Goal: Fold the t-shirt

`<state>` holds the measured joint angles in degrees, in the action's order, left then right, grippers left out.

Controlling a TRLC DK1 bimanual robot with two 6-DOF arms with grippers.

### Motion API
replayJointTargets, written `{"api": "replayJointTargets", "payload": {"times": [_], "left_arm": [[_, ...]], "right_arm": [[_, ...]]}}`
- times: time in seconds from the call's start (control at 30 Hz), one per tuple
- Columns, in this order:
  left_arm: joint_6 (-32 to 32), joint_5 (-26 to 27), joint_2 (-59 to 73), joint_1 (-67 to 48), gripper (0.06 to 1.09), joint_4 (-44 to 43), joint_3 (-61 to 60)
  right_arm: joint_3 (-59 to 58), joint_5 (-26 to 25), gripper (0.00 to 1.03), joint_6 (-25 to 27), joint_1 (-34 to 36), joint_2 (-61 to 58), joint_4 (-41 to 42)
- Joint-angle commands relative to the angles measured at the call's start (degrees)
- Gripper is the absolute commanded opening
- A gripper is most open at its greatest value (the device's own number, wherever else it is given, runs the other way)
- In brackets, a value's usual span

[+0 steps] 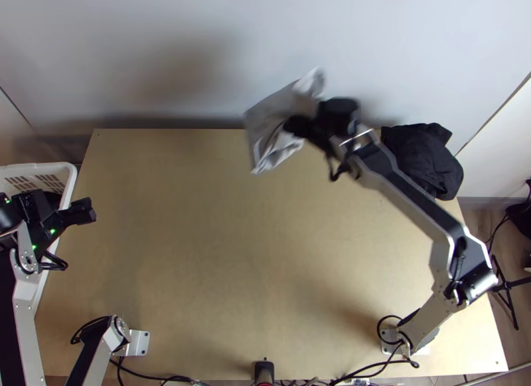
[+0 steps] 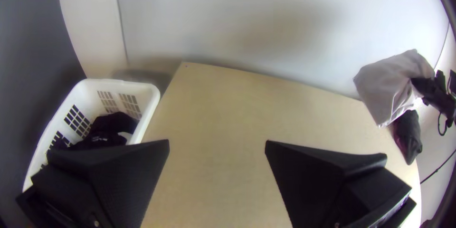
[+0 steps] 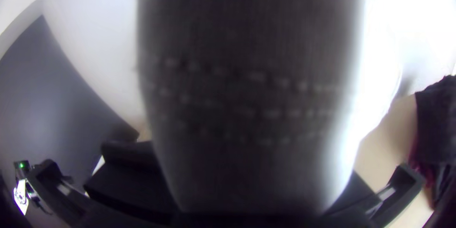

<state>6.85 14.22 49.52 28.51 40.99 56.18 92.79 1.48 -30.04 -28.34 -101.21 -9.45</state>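
My right gripper (image 1: pixel 297 125) is shut on a light grey cloth (image 1: pixel 269 120), which hangs bunched above the table's far edge. In the right wrist view, close folds of the cloth (image 3: pixel 251 90) rise from between the fingers of the right gripper (image 3: pixel 251 187), with stitching lines across them. Over by the basket at the table's left edge is my left gripper (image 1: pixel 87 212). The left wrist view has the left gripper (image 2: pixel 217 147) open, nothing between its wide fingers, and the raised cloth (image 2: pixel 392 83) farther off.
A white basket (image 2: pixel 154 95) with dark cloth (image 2: pixel 107 128) inside stands beside the table's left edge. Dark bunched fabric (image 1: pixel 421 153) lies at the far right corner of the wooden table (image 1: pixel 219 253). A pale wall (image 1: pixel 199 47) rises behind the far edge.
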Motion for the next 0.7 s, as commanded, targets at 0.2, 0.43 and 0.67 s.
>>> {"api": "replayJointTargets", "payload": {"times": [0.2,0.43,0.67], "left_arm": [[-2.98,2.39,1.46,-3.20,1.04,-1.18,-0.55],[-5.45,2.57,1.81,-6.89,1.04,-1.53,-0.90],[-7.29,2.48,1.90,-9.97,1.04,-2.85,-0.72]], "right_arm": [[5.47,-0.16,0.03,4.82,22.89,3.91,-3.64],[-1.21,0.11,0.03,8.25,29.74,3.47,-1.18],[-8.59,0.28,0.03,12.11,35.37,3.56,0.93]]}}
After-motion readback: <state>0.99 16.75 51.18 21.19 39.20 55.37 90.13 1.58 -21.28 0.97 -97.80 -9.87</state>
